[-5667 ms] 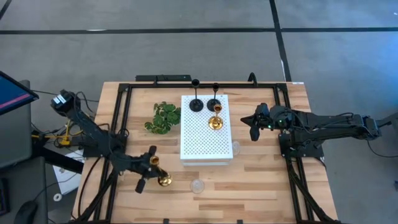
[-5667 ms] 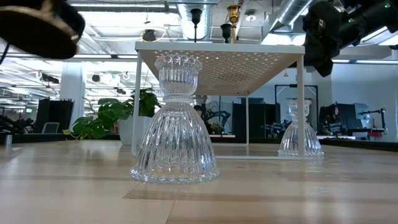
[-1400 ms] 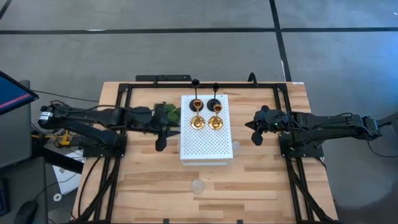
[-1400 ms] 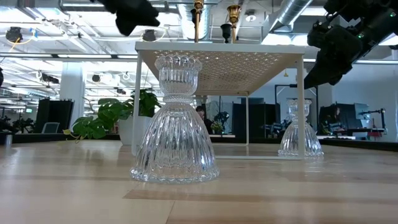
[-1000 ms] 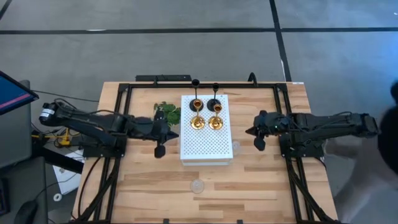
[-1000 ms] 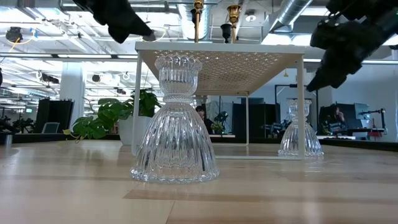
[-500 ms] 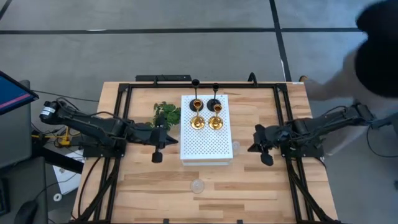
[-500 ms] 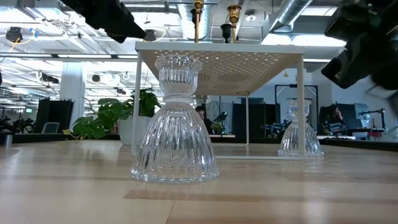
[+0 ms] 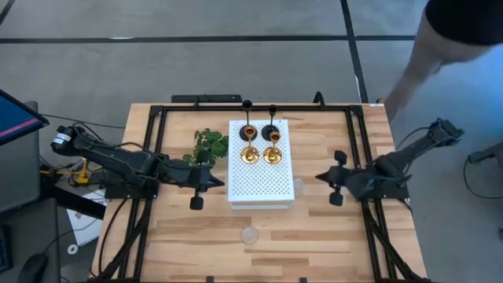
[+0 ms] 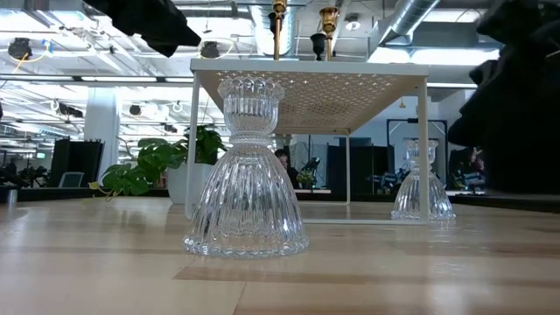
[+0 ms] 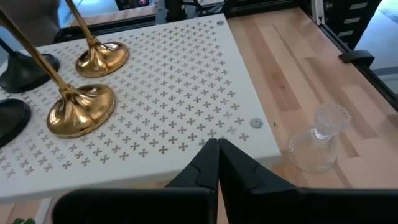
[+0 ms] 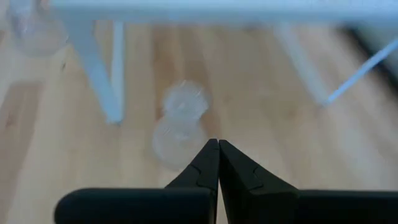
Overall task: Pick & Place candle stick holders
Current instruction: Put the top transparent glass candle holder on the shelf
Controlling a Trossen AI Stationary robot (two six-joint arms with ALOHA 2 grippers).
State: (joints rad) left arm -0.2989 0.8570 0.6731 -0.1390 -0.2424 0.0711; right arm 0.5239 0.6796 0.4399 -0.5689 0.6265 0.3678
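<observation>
Two black holders point(image 9: 247, 130) point(image 9: 271, 130) and two gold holders point(image 9: 249, 153) point(image 9: 272, 153) stand on their bases at the far end of the white perforated board point(image 9: 259, 185). One clear glass holder point(image 9: 297, 187) stands on the table at the board's right near corner, and shows in the right wrist view point(image 11: 314, 146) point(image 12: 180, 124). The other glass holder point(image 9: 250, 234) stands toward the table's near edge point(image 10: 245, 175). My left gripper point(image 9: 200, 187) is shut and empty, left of the board point(image 11: 217, 149). My right gripper point(image 9: 334, 185) is shut and empty, right of the nearer glass holder point(image 12: 217, 149).
A green leafy plant stands in a pot left of the board's far end. The board stands on thin white legs point(image 10: 194, 149). A black frame point(image 9: 157, 118) runs along the table's edges. A person point(image 9: 456, 27) stands beyond the table's far right corner.
My right gripper has gone toward the table's near edge as its arm swung, and now points at the glass holder beside the board. My left gripper has moved toward the far edge, and is now beside the board. A person has come into view at the far right.
</observation>
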